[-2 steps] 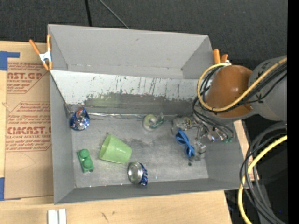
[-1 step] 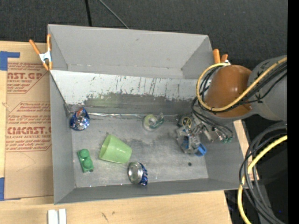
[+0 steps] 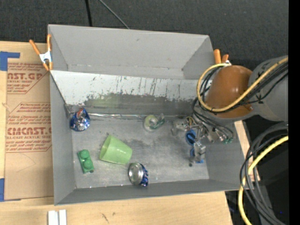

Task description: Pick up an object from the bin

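My gripper (image 3: 197,144) is low over the right end of the bin floor, close to the right wall, under the arm's orange cover. Small blue pieces show at its lower end; whether they belong to it or are a loose thing I cannot tell. Nearest on its left lies a small clear, greenish round thing (image 3: 153,122) by the back wall. A crushed silver and blue can (image 3: 138,174) rests near the front wall, to the gripper's lower left.
A light green plastic cup (image 3: 115,150) lies on its side left of centre. A small dark green block (image 3: 85,161) sits at the front left. A crumpled blue and silver thing (image 3: 79,120) lies in the back left corner. The arm's cables hang by the right wall.
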`<state>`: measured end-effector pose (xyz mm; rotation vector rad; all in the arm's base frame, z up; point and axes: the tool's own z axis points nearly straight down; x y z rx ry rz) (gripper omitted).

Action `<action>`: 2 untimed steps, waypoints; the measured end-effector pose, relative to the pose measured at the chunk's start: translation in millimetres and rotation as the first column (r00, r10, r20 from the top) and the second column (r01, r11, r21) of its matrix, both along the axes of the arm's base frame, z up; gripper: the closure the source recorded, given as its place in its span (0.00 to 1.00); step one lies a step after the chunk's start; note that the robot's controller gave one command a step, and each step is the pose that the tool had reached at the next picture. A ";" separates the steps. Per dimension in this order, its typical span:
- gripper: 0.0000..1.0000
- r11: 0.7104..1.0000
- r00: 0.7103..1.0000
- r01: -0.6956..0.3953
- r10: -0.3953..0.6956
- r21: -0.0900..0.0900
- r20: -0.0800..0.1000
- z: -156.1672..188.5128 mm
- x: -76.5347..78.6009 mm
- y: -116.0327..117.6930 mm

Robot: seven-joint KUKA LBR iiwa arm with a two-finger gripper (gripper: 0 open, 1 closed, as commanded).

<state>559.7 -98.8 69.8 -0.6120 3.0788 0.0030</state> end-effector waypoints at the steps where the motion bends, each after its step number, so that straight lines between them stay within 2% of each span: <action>1: 0.00 0.990 0.990 -0.142 0.142 0.008 0.011 9.8 -10.3 -48.7; 2: 0.00 0.966 0.966 -0.260 0.260 0.011 -0.001 0.2 -6.7 -49.5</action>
